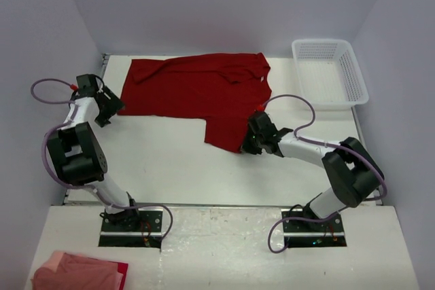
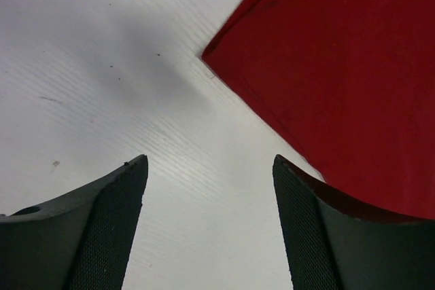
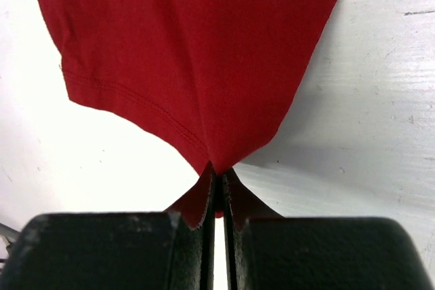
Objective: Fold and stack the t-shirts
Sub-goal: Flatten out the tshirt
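Observation:
A deep red t-shirt (image 1: 197, 89) lies spread across the back of the white table, one part hanging toward the front. My right gripper (image 1: 247, 145) is shut on that part's front corner; in the right wrist view the red cloth (image 3: 197, 52) is pinched between the closed fingers at the gripper (image 3: 217, 169), with the stitched hem running off to the left. My left gripper (image 1: 117, 107) sits at the shirt's left edge. It is open (image 2: 211, 164) over bare table, and the shirt's corner (image 2: 340, 66) lies just beyond its right finger (image 2: 306, 229).
A white mesh basket (image 1: 354, 73) stands at the back right corner. A pink and red bundle of cloth (image 1: 78, 271) lies on the near board at the bottom left, in front of the arm bases. White walls close in the table on three sides.

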Motion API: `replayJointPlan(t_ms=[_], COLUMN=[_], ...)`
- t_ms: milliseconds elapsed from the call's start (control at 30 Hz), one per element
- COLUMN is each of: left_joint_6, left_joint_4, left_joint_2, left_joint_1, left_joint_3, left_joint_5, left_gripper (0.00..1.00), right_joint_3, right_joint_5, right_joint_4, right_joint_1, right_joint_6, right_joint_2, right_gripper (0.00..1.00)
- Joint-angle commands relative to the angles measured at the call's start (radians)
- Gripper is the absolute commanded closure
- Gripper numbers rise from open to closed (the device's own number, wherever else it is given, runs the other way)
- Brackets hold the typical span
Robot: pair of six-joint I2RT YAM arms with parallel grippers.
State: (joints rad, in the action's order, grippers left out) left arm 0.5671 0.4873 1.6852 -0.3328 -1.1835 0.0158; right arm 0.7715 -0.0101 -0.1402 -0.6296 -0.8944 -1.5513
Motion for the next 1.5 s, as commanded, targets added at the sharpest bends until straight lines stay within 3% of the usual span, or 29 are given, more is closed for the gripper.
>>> replayJointPlan(t_ms=[0,100,400,1100,1267,1400,1467], left_joint_6=[0.013,0.016,0.019,0.062,0.057,0.057,0.057], left_joint_4=[-0.013,-0.026,-0.036,-0.059,-0.069,-0.073,-0.081], left_joint_2=[0.065,0.109,0.203,0.372,0.376,0.375,0.369], left_joint_1=[-0.012,-0.014,-0.029,-0.054,-0.054,-0.054,-0.054], left_joint_3=[-0.06,-0.079,-0.126,-0.252,-0.248,-0.234,-0.219], left_joint_5=[0.062,0.081,0.073,0.121,0.13,0.142,0.154], left_gripper=[0.29,0.39,0.5,0.51,0.68,0.72,0.86], right_joint_3=[-0.02,-0.02,-0.032,-0.07,-0.078,-0.077,-0.078], right_joint_5=[0.015,0.015,0.016,0.016,0.015,0.016,0.016], right_joint_4=[0.022,0.025,0.04,0.054,0.053,0.051,0.053], right_joint_1=[-0.01,-0.009,-0.01,-0.021,-0.021,-0.021,-0.021], right_joint_6=[0.02,0.028,0.028,0.017,0.011,0.008,0.006], right_joint_2=[0.056,0.057,0.074,0.106,0.122,0.125,0.12], right_gripper=[1.0,1.0,1.0,1.0,1.0,1.0,1.0])
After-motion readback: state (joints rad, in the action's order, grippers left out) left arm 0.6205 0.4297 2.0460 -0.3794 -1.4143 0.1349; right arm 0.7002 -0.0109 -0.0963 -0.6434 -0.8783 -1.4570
